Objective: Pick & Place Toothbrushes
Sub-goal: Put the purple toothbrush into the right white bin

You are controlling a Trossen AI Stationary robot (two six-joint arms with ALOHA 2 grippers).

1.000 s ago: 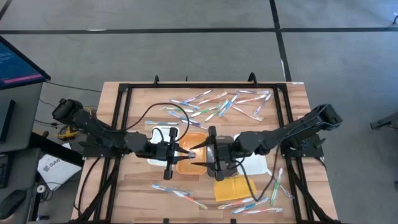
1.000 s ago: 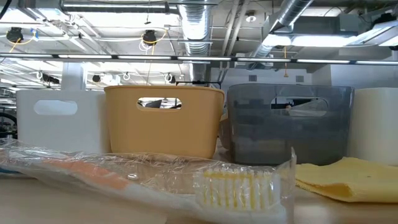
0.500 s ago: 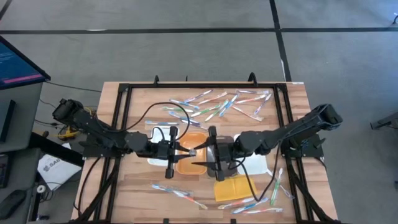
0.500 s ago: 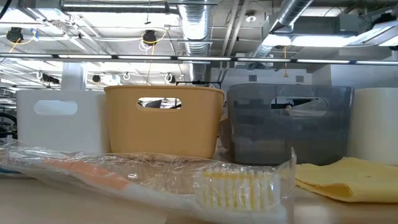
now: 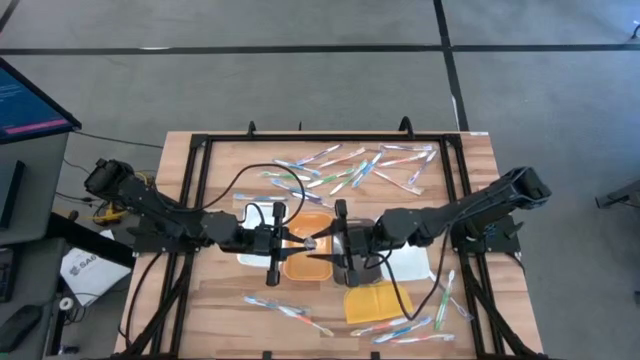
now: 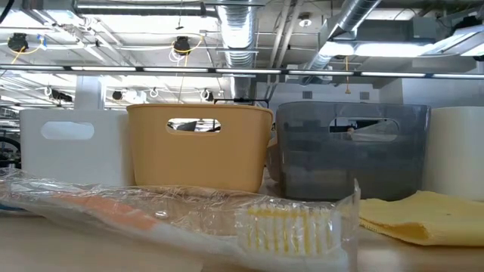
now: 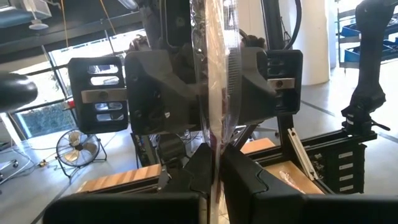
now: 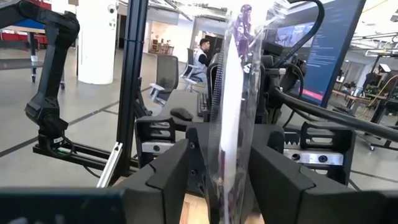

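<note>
Both arms meet above the middle of the table. My left gripper [image 5: 292, 241] is shut on one clear-wrapped toothbrush [image 5: 312, 239], which shows with its bristles in the left wrist view [image 7: 231, 68]. My right gripper [image 5: 318, 248] faces it, open. Its two fingers stand on either side of the same toothbrush [image 8: 233, 106]; I cannot tell whether they touch the wrapper. Several more wrapped toothbrushes lie on the table at the far side [image 5: 355, 168], near left [image 5: 285, 310] and near right [image 5: 420, 315]. One lies close in the low view [image 6: 189, 215]. My left gripper pinches the wrapped toothbrush between its two fingers at a stretch of the wrapper below the bristle head [image 7: 215, 158]. The fingers come level from the table's left and lie across the brush. The brush is lifted clear above the orange tray and sticks up past the fingers.
Under the grippers stand a white tray [image 5: 258, 215], an orange tray [image 5: 300, 268], a grey tray [image 6: 352, 151] and another white one [image 5: 412, 264]. A yellow pad [image 5: 372, 300] lies near the front. A black frame [image 5: 195, 190] rims the wooden table.
My right gripper's fingers have drawn closer together around the toothbrush that my left gripper holds. Both arms have otherwise kept their places, and the toothbrush has stayed where it was.
</note>
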